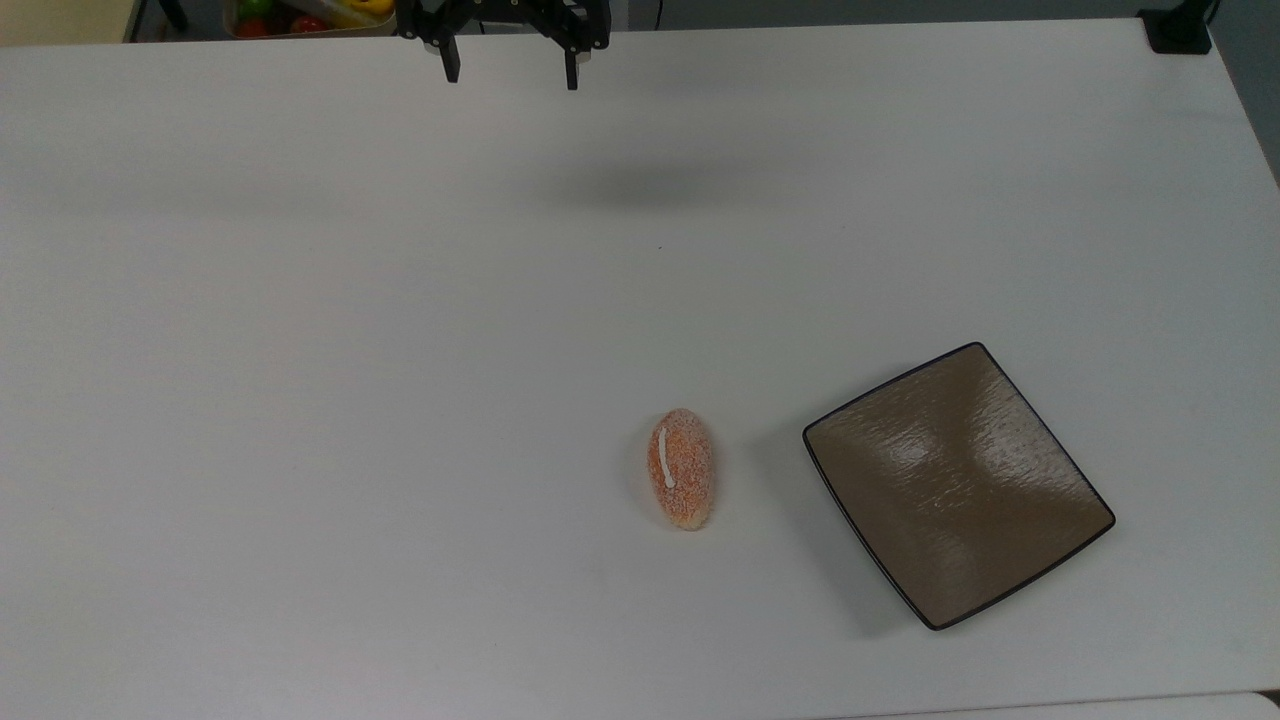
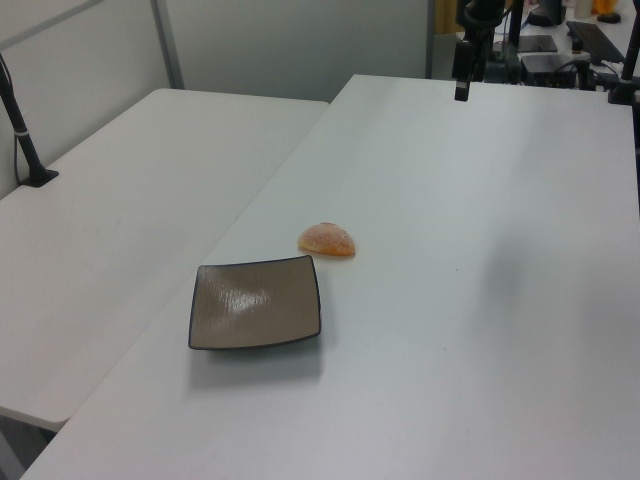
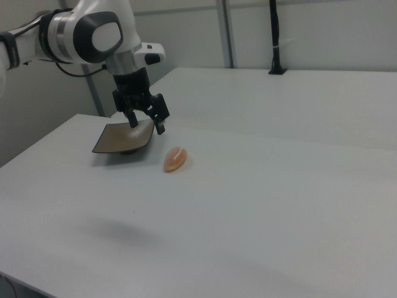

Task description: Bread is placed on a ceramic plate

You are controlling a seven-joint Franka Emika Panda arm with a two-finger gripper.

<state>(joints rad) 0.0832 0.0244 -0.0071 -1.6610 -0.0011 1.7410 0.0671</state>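
**A:** So what's it look like from the top view?

**B:** The hand (image 1: 510, 78) is way up at the far edge of the white table (image 1: 300, 350), two fingers spread wide with nothing between them. The bread (image 1: 681, 468) is lying flat on the table, white stripe facing up, well apart from the hand. The plate (image 1: 957, 484) sits just to the top view's right of it, turned like a diamond. Not touching, there's a strip of bare table between them. There's also a bin of fruit (image 1: 300, 15) behind the table edge.

**A:** And the left view?

**B:** The plate (image 2: 256, 303) is nearest the camera, the bread (image 2: 327, 239) is just behind it, still on the table (image 2: 480, 300). The hand (image 2: 462, 85) hangs over the far end, fingers pointing down.

**A:** Right view any different?

**B:** That one's closer to the arm (image 3: 87, 34). The hand (image 3: 146, 121) hovers in the air, open and empty, overlapping the plate (image 3: 115, 139) in the picture. The bread (image 3: 175, 159) lies on the table (image 3: 248, 205), at the right view's right of the plate.
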